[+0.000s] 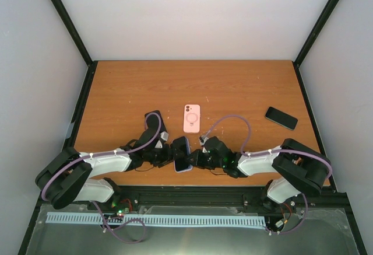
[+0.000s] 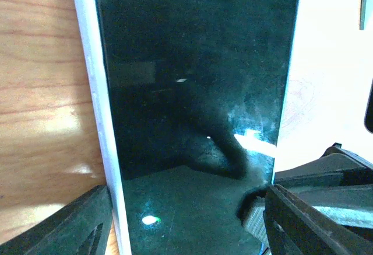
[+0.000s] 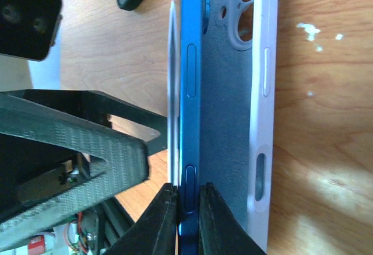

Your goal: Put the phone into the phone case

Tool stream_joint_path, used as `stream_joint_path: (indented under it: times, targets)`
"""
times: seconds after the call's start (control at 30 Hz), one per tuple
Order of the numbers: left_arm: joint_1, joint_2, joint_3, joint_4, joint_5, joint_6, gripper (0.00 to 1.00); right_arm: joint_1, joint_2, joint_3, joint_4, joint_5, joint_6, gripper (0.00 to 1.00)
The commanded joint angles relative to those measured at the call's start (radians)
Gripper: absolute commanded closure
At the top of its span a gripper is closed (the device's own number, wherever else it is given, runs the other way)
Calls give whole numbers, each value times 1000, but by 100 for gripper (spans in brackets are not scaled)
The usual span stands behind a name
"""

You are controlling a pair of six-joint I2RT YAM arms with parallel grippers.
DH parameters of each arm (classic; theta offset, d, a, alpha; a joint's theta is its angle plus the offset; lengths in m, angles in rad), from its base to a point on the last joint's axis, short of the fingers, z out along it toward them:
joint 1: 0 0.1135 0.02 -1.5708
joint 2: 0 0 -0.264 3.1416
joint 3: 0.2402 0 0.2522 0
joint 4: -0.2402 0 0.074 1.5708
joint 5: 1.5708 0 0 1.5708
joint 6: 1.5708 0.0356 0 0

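A blue phone (image 3: 191,86) with a dark screen (image 2: 192,91) stands tilted over a pale lavender phone case (image 3: 265,91) with grey lining, near the table's front edge (image 1: 182,150). Its left long side sits at the case's wall (image 2: 96,91); the right side is lifted clear of the lining. My right gripper (image 3: 187,208) is shut on the phone's raised edge by a side button, seen from above at the phone's right (image 1: 195,157). My left gripper (image 2: 186,231) stands open, its fingers (image 2: 70,226) straddling phone and case, close to both sides.
A pink phone case (image 1: 192,118) lies back up just behind the two grippers. A black phone (image 1: 281,118) rests at the right of the wooden table (image 1: 128,91). Black frame posts and white walls enclose the table.
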Motion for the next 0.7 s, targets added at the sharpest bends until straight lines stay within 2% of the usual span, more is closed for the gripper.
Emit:
stream_joint_path:
  times: [0.0,0.23,0.33,0.5,0.67]
  targets:
    - [2,14,21,-19,13,-12,29,3,-25,6,-146,54,-10,86]
    - [33,11,50,-118,-30,2,35,-2,-155,33,-326,132,-69,69]
    - [50,11,55,-123,-31,16,36,-9,-194,48,-373,161,-103,65]
    - [102,32,43,-104,-4,32,43,-31,-184,52,-348,159,-146,58]
    - [106,41,50,-94,-9,44,44,-39,-131,69,-281,118,-172,50]
